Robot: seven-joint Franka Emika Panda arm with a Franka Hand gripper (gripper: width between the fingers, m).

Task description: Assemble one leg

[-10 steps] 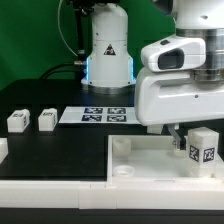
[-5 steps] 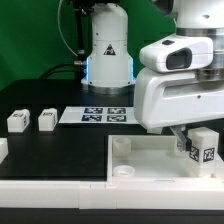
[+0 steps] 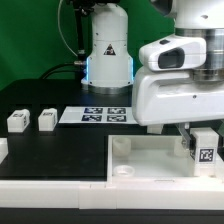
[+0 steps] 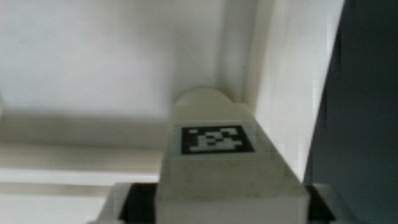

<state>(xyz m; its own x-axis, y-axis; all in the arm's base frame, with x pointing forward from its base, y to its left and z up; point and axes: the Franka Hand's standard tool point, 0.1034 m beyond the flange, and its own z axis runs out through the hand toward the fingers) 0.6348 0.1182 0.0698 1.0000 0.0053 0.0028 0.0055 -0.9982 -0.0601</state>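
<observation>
The robot arm's large white wrist housing fills the exterior view's right, and beneath it the two-finger gripper (image 3: 197,138) hangs over the large white square tray-like panel (image 3: 140,160) lying on the black table (image 3: 60,150). A small white chunky plastic leg (image 3: 205,146) with a black-and-white square marker tag on its face sits at the gripper, upright, low over the panel's far right portion near its raised rim; whether its base touches the panel cannot be told. In the wrist view the same leg (image 4: 219,155) runs up the middle of the picture between the gripper's sides, tag facing the camera, with the panel's white inner wall and corner behind it, so the fingers appear clamped on it at a narrow spread. On the exterior view's left, two more small white legs (image 3: 17,121) (image 3: 47,119) lie side by side on the table, apart from each other. Between them and the arm's base lies the thin flat white marker board (image 3: 104,115) with its tags.
</observation>
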